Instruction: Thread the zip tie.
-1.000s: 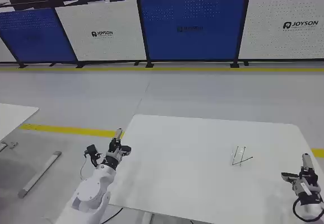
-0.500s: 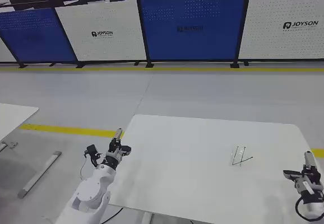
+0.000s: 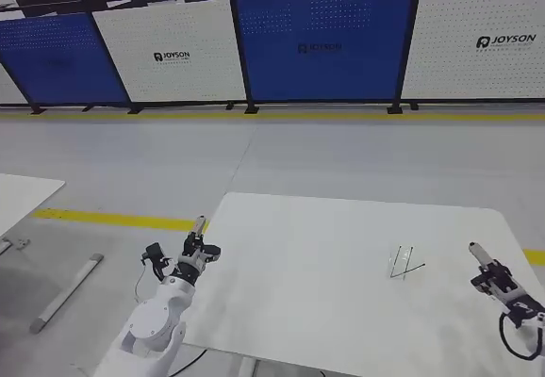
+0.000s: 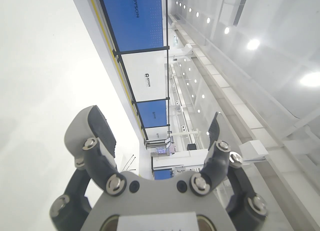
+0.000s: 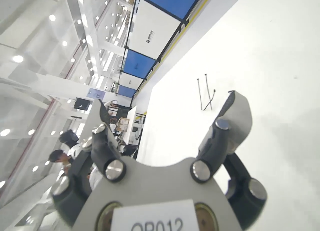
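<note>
Top view. A white table point(image 3: 329, 283) with rounded corners takes up the near middle of the floor. Beyond it, along the far side, stands a row of blue and white perforated panels point(image 3: 320, 47). A yellow floor line point(image 3: 112, 219) passes behind the table. A second white table point(image 3: 8, 198) shows at the far left, with a pale bar point(image 3: 65, 292) lying on the floor between the two tables.

The left gripper point(image 3: 198, 226) sits at the table's left edge, well apart from the task's things. In the left wrist view the left gripper point(image 4: 157, 127) has its jaws spread wide and holds nothing. The right gripper point(image 3: 477, 252) hangs over the table's right edge. In its own wrist view the right gripper point(image 5: 168, 109) is likewise spread wide and holds nothing.

The zip ties point(image 3: 404, 263), thin dark strands crossing at their near ends, lie flat on the right half of the table. They are near the right gripper but not touching it, with only tabletop between them.
</note>
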Controlling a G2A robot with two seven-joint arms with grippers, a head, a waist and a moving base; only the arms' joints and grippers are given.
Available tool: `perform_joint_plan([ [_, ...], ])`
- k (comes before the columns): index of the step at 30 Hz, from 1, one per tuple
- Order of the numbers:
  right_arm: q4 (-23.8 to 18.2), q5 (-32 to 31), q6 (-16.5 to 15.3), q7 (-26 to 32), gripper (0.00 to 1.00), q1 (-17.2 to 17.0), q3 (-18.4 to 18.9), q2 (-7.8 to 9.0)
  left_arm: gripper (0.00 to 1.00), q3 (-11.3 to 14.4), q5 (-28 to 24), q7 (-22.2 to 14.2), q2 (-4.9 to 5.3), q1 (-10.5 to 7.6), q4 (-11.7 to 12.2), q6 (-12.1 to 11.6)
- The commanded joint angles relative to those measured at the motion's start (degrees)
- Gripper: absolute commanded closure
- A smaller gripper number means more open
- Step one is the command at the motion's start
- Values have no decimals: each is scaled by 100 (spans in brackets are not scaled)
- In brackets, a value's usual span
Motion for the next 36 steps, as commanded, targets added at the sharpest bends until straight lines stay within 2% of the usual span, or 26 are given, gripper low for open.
perform_joint_plan([
  [1, -5, 82, -6, -26, 0, -6, 1, -1, 0, 0, 0, 0, 0, 0, 0, 0],
  [7, -5, 82, -6, -26, 0, -6, 1, -1, 0, 0, 0, 0, 0, 0, 0, 0],
  [9, 29, 388, 25, 156, 0, 62, 30, -4, 0, 0, 0, 0, 0, 0, 0, 0],
  [12, 151, 651, 243, 809, 0, 375, 193, 44, 0, 0, 0, 0, 0, 0, 0, 0],
  [14, 240, 339, 506, 1141, 0, 666, 170, 93, 0, 0, 0, 0, 0, 0, 0, 0],
  [16, 349, -75, 791, 1505, 0, 1006, -22, 134, 0, 0, 0, 0, 0, 0, 0, 0],
  [18, 601, -58, 1031, 2160, 0, 1330, -226, 161, 0, 0, 0, 0, 0, 0, 0, 0],
  [19, 776, -231, 1128, 2337, 0, 1570, -315, 182, 0, 0, 0, 0, 0, 0, 0, 0],
  [22, 1233, -515, 1398, 2689, 0, 1993, -685, 193, 0, 0, 0, 0, 0, 0, 0, 0],
  [23, 1537, -570, 1477, 2852, 0, 2157, -871, 186, 0, 0, 0, 0, 0, 0, 0, 0],
  [25, 1973, -940, 1477, 2896, 0, 2481, -1173, 178, 0, 0, 0, 0, 0, 0, 0, 0],
  [27, 2317, -962, 1435, 2884, 0, 2715, -1467, 136, 0, 0, 0, 0, 0, 0, 0, 0],
  [36, 2344, -982, 1404, 2840, 0, 2744, -1487, 132, 0, 0, 0, 0, 0, 0, 0, 0],
])
